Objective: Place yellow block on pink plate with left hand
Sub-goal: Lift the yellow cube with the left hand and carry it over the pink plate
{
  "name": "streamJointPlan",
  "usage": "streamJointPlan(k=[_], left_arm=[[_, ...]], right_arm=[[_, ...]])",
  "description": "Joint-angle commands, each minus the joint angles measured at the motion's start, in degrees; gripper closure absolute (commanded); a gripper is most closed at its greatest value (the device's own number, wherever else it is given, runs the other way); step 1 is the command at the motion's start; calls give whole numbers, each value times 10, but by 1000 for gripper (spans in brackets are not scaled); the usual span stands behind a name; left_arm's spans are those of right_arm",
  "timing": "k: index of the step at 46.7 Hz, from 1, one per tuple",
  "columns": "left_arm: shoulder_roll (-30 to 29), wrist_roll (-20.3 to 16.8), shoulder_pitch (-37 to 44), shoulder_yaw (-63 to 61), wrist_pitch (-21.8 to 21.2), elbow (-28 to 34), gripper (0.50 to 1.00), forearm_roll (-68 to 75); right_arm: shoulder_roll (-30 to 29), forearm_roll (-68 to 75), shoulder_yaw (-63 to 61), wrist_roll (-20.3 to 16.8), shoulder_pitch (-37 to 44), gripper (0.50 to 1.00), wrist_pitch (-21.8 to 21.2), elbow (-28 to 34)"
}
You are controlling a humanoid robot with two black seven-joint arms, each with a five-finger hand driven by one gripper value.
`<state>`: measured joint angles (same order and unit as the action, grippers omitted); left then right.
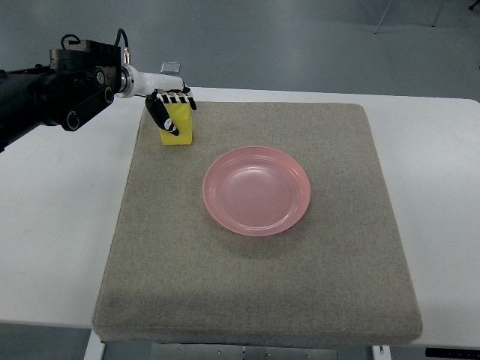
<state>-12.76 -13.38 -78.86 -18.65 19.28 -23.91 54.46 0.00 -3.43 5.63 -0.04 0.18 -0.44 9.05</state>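
Reaching in from the left edge, the left hand [171,112] had its dark fingers [159,114] curled over the top and near face of the yellow block [180,129], gripping it on the grey mat [247,285]. The pink plate [256,190] lay near, to the hand's right and toward the robot, empty. Whether the block stood on the mat or just clear of it was hard to tell; its far side was hidden. No right arm showed.

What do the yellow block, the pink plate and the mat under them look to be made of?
Yellow block: likely foam or sponge; matte, no glare, soft edges; could be painted wood. The left hand has its fingers around it.
Pink plate: probably plastic; smooth, slightly translucent, with a soft sheen on the rim.
Mat: grey-brown felt or woven fabric; fuzzy, speckled, no reflection.
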Motion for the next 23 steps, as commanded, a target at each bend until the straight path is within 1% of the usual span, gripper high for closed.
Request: streamJointPlan(k=[1, 15, 23], left_arm=[[-1, -1, -2, 0, -3, 1, 774, -1], [-2, -1, -24, 2, 1, 1, 774, -9], [-1, 0, -29, 6, 0, 0, 761, -10]], right_arm=[[0, 0, 0, 0, 0, 576, 0, 0], [0, 0, 0, 0, 0, 576, 0, 0], [0, 0, 0, 0, 0, 576, 0, 0]])
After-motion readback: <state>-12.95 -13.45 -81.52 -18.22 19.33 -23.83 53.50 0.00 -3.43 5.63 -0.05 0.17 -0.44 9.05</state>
